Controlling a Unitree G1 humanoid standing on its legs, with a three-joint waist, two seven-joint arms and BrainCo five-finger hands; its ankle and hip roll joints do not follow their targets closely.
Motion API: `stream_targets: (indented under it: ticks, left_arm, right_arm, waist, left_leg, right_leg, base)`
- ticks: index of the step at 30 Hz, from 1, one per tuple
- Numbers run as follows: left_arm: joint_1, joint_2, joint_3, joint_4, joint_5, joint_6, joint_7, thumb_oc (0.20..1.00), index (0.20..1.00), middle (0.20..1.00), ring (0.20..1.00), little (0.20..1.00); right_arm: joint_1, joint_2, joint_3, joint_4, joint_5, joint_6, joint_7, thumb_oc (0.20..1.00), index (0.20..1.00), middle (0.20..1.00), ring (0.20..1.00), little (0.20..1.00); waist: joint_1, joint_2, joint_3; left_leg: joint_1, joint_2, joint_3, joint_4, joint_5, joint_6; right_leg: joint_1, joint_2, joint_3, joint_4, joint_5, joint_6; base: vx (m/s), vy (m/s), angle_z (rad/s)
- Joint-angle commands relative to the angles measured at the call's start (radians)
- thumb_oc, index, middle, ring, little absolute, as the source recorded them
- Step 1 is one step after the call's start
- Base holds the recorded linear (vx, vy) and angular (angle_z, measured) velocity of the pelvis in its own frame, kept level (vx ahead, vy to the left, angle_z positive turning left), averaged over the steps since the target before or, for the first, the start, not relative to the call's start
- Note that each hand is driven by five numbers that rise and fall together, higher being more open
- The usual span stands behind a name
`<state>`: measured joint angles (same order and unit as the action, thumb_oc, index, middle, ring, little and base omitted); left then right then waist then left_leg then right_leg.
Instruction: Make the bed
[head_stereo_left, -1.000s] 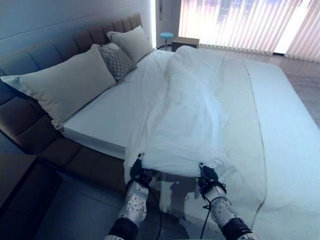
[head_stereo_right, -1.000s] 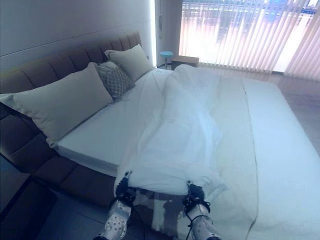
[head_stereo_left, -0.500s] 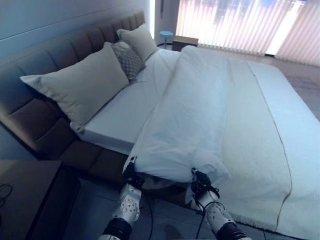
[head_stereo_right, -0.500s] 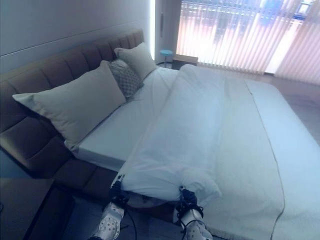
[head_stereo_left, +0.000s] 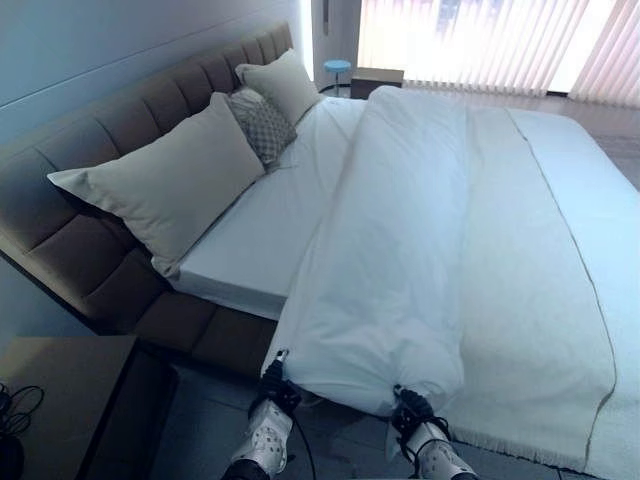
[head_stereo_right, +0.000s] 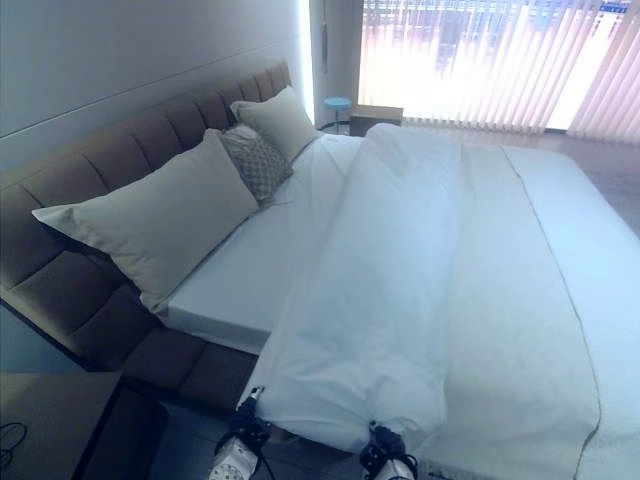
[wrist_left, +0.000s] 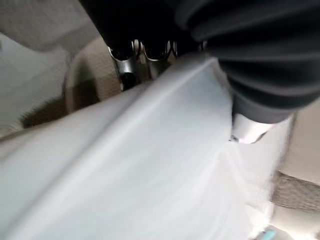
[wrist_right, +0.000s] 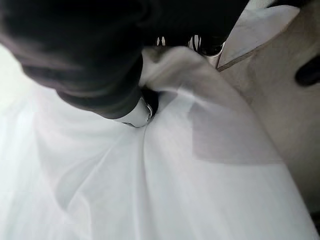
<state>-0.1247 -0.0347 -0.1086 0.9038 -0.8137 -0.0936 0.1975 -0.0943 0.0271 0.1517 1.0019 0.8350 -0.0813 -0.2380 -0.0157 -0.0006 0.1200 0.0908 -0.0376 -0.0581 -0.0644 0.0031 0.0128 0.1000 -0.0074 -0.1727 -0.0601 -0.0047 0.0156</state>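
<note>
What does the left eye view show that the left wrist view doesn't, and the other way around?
The left eye view alone shows the window blinds and the right hand clamped on the duvet's near edge. The left wrist view alone shows, up close, the left hand's fingers curled over the cloth. Both show the white duvet held in the left hand.

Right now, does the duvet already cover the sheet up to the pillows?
No. The white duvet lies bunched in a long strip down the bed, leaving bare sheet beside the pillows.
</note>
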Motion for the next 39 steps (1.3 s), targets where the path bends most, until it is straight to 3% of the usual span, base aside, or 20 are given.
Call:
stream_targets:
  ticks: [1,7,8,9,10,15,25,26,33,34,35,36,37,39]
  left_arm:
    - [0.057,0.143,0.079,0.091,0.075,-0.051,0.037,0.2,0.2,0.2,0.2,0.2]
    - [-0.009,0.16,0.062,0.169,0.097,-0.068,0.033,0.2,0.2,0.2,0.2,0.2]
    - [-0.025,0.165,0.06,0.193,0.104,-0.068,0.032,0.31,0.31,0.31,0.31,0.31]
    - [-0.037,0.17,0.057,0.209,0.115,-0.07,0.031,1.0,1.0,1.0,1.0,1.0]
    - [-0.05,0.176,0.048,0.24,0.143,-0.068,0.038,1.0,1.0,1.0,1.0,1.0]
    - [-0.094,0.189,0.022,0.316,0.247,-0.046,0.039,1.0,1.0,1.0,1.0,1.0]
    - [-0.015,0.223,0.02,0.468,0.573,0.058,-0.007,1.0,1.0,1.0,1.0,1.0]
    - [0.004,0.236,0.015,0.488,0.639,0.073,-0.013,1.0,1.0,1.0,1.0,1.0]
    - [0.022,0.261,0.013,0.489,0.701,0.083,-0.038,1.0,1.0,1.0,1.0,1.0]
    - [0.016,0.259,0.009,0.476,0.687,0.077,-0.046,1.0,1.0,1.0,1.0,1.0]
    - [-0.007,0.258,-0.006,0.438,0.662,0.07,-0.056,1.0,1.0,1.0,1.0,1.0]
    - [-0.007,0.258,-0.006,0.438,0.662,0.07,-0.056,1.0,1.0,1.0,1.0,1.0]
    - [-0.043,0.253,-0.029,0.372,0.625,0.054,-0.063,1.0,1.0,1.0,1.0,1.0]
    - [-0.059,0.253,-0.043,0.33,0.595,0.045,-0.065,1.0,1.0,1.0,1.0,1.0]
  right_arm:
    - [0.03,-0.142,-0.084,0.114,-0.057,-0.034,-0.031,0.2,0.2,0.2,0.2,0.2]
    - [-0.036,-0.153,-0.068,0.183,-0.065,-0.037,-0.025,0.2,0.2,0.2,0.2,0.2]
    - [-0.051,-0.155,-0.063,0.197,-0.071,-0.037,-0.025,0.209,0.209,0.209,0.209,0.209]
    - [-0.066,-0.159,-0.06,0.21,-0.075,-0.034,-0.023,0.718,0.718,0.718,0.718,0.718]
    - [-0.078,-0.164,-0.055,0.23,-0.087,-0.028,-0.024,1.0,1.0,1.0,1.0,1.0]
    - [-0.131,-0.194,-0.047,0.308,-0.157,0.008,-0.019,1.0,1.0,1.0,1.0,1.0]
    - [-0.04,-0.288,-0.131,0.407,-0.34,0.08,0.025,1.0,1.0,1.0,1.0,1.0]
    - [-0.011,-0.319,-0.141,0.424,-0.421,0.098,0.034,1.0,1.0,1.0,1.0,1.0]
    - [0.034,-0.376,-0.198,0.433,-0.485,0.114,0.06,1.0,1.0,1.0,1.0,1.0]
    - [0.026,-0.383,-0.194,0.425,-0.487,0.113,0.063,1.0,1.0,1.0,1.0,1.0]
    - [0.004,-0.397,-0.18,0.391,-0.479,0.102,0.062,1.0,1.0,1.0,1.0,1.0]
    - [0.004,-0.397,-0.181,0.39,-0.479,0.103,0.062,1.0,1.0,1.0,1.0,1.0]
    - [-0.028,-0.405,-0.153,0.316,-0.466,0.085,0.062,1.0,1.0,1.0,1.0,1.0]
    - [-0.049,-0.411,-0.132,0.275,-0.46,0.078,0.061,1.0,1.0,1.0,1.0,1.0]
  waist:
    - [0.017,-0.004,0.005]
    - [0.01,0.005,0.053]
    - [0.009,0.007,0.06]
    - [0.008,0.008,0.064]
    - [0.007,0.01,0.068]
    - [0.004,0.021,0.072]
    - [-0.03,0.041,0.029]
    - [-0.04,0.046,0.018]
    - [-0.075,0.059,-0.003]
    - [-0.079,0.057,-0.003]
    - [-0.082,0.046,0.011]
    - [-0.082,0.046,0.011]
    - [-0.076,0.029,0.037]
    - [-0.069,0.025,0.046]
  left_leg:
    - [-0.087,-0.038,0.057,-0.023,0.018,-0.037]
    - [-0.158,-0.033,0.066,-0.023,0.038,-0.041]
    - [-0.177,-0.033,0.068,-0.023,0.044,-0.043]
    - [-0.193,-0.033,0.071,-0.023,0.048,-0.045]
    - [-0.206,-0.033,0.076,-0.023,0.053,-0.048]
    - [-0.228,-0.035,0.08,-0.023,0.053,-0.05]
    - [-0.107,-0.032,0.113,-0.023,-0.003,-0.041]
    - [-0.075,-0.026,0.122,-0.023,-0.013,-0.04]
    - [0.018,-0.008,0.142,-0.023,-0.023,-0.039]
    - [0.017,-0.008,0.147,0.01,-0.029,-0.042]
    - [-0.015,-0.008,0.162,0.119,-0.043,-0.055]
    - [-0.018,-0.008,0.162,0.123,-0.045,-0.055]
    - [-0.072,-0.018,0.163,0.224,-0.041,-0.07]
    - [-0.104,-0.028,0.147,0.276,-0.036,-0.075]
  right_leg:
    - [-0.089,0.007,0.015,-0.023,0.047,0.063]
    - [-0.164,0.009,0.021,-0.027,0.072,0.064]
    - [-0.185,0.01,0.023,-0.027,0.078,0.066]
    - [-0.202,0.009,0.024,-0.027,0.084,0.067]
    - [-0.215,0.007,0.022,-0.027,0.089,0.069]
    - [-0.237,0.008,0.022,-0.027,0.089,0.069]
    - [-0.129,0.008,0.036,-0.014,0.038,0.065]
    - [-0.114,0.007,0.043,0.02,0.016,0.062]
    - [-0.082,0.016,0.072,0.126,-0.05,0.04]
    - [-0.076,0.014,0.077,0.129,-0.053,0.038]
    - [-0.069,0.005,0.081,0.131,-0.052,0.034]
    - [-0.069,0.005,0.081,0.131,-0.052,0.034]
    - [-0.066,-0.007,0.087,0.133,-0.045,0.03]
    - [-0.07,-0.008,0.094,0.138,-0.045,0.026]
  base:
    - [0.0,0.0,0.0]
    - [-0.08,-0.014,0.01]
    - [-0.1,-0.012,0.02]
    - [-0.07,-0.01,0.01]
    - [-0.04,-0.003,0.02]
    - [0.03,0.003,0.1]
    - [0.12,-0.006,-0.01]
    - [0.11,-0.038,-0.02]
    - [0.08,-0.087,-0.18]
    - [-0.03,-0.099,-0.19]
    - [-0.03,-0.099,-0.19]
    - [-0.11,-0.116,-0.2]
    - [-0.07,-0.051,-0.14]
    - [-0.06,-0.044,-0.23]
